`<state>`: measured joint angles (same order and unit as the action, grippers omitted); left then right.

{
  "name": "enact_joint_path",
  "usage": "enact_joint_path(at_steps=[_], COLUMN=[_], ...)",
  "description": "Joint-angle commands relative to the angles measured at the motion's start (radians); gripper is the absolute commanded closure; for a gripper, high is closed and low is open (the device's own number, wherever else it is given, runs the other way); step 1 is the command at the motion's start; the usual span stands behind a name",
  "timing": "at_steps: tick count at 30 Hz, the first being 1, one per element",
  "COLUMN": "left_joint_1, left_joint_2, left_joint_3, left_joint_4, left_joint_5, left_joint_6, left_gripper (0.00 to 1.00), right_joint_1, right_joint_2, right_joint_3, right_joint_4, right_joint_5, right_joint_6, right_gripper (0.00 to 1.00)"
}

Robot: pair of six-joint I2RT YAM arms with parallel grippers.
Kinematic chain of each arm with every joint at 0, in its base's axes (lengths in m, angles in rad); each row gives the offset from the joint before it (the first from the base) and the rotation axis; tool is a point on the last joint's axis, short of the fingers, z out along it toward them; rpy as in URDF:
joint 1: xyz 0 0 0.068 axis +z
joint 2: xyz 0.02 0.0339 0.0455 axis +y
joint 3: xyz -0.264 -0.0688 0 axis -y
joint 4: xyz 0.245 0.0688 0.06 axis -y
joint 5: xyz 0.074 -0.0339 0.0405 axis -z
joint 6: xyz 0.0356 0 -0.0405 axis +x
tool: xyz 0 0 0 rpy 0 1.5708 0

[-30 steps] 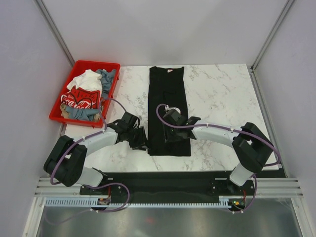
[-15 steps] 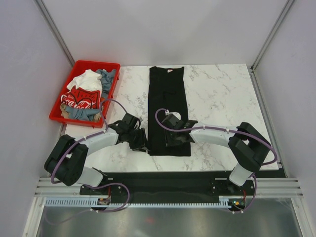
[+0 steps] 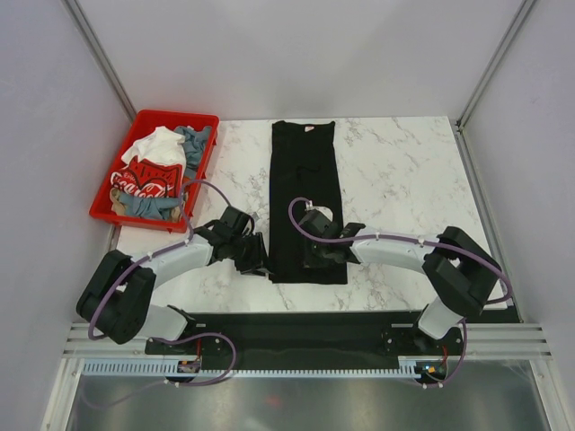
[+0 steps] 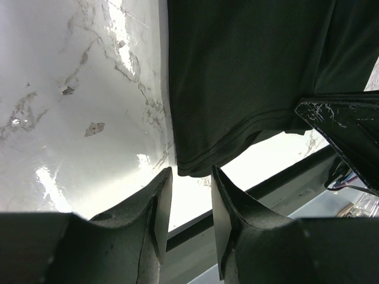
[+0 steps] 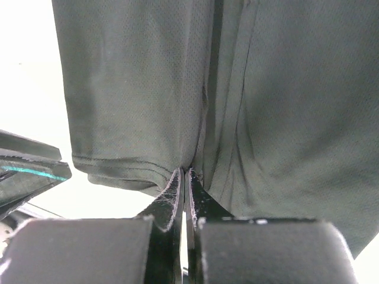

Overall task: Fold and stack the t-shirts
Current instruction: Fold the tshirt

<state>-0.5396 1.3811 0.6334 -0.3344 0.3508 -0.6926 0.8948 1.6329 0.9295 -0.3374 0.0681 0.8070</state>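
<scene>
The right gripper (image 5: 185, 177) has its two fingers pressed tight together, and the hem of the black t-shirt (image 5: 148, 89) puckers right into the tips, so it has a pinch of cloth. How much fabric sits inside the pinch is hidden by the fingers themselves.

Over to the left gripper (image 4: 191, 177): jaws partly apart, nothing between them, the shirt's near-left hem corner lying just ahead of the tips on the marble table (image 4: 71, 106). Off to that gripper's right a scuffed black part juts in, cut off by the frame edge; it is hard to say what part it is.

Outward from both jaws, the black shirt runs away from them as a long narrow strip, flat on the table, sides folded in. At its far end sits a small neck label (image 3: 309, 128), too tiny to read.

Well off to the left of the left gripper stands a red bin (image 3: 175, 115). In it, white Coca-Cola script reads clearly on a red t-shirt (image 3: 148, 182), with a white t-shirt (image 3: 160, 145) bunched above it and a grey-blue t-shirt (image 3: 193, 139) beside; lower layers are buried.
</scene>
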Motion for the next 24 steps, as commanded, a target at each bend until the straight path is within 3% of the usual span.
enact_joint_path(at_steps=[1, 7, 14, 16, 20, 24], left_joint_1=[-0.008, -0.028, -0.054, -0.059, -0.062, -0.066], left_joint_2=[0.004, 0.042, 0.072, 0.068, 0.076, 0.064], left_joint_3=[0.009, 0.006, 0.019, 0.02, 0.019, 0.005], left_joint_4=[0.023, 0.023, 0.023, 0.023, 0.023, 0.023], left_joint_5=[0.019, 0.019, 0.019, 0.019, 0.019, 0.019], left_joint_6=[-0.027, -0.027, -0.027, -0.027, -0.027, -0.027], left_gripper=[0.6, 0.6, 0.6, 0.6, 0.6, 0.6], right_joint_1=[0.006, 0.006, 0.006, 0.006, 0.006, 0.007], right_joint_2=[-0.045, -0.062, -0.076, -0.096, -0.123, -0.157], right_joint_3=[-0.041, -0.11, -0.12, -0.118, -0.092, -0.041], right_joint_4=[0.069, 0.109, 0.113, 0.112, 0.026, -0.069], right_joint_5=[-0.025, -0.014, -0.004, -0.001, 0.056, 0.09], right_joint_6=[0.064, 0.086, 0.072, 0.07, 0.057, 0.043], right_gripper=[1.0, 1.0, 0.9, 0.82, 0.76, 0.79])
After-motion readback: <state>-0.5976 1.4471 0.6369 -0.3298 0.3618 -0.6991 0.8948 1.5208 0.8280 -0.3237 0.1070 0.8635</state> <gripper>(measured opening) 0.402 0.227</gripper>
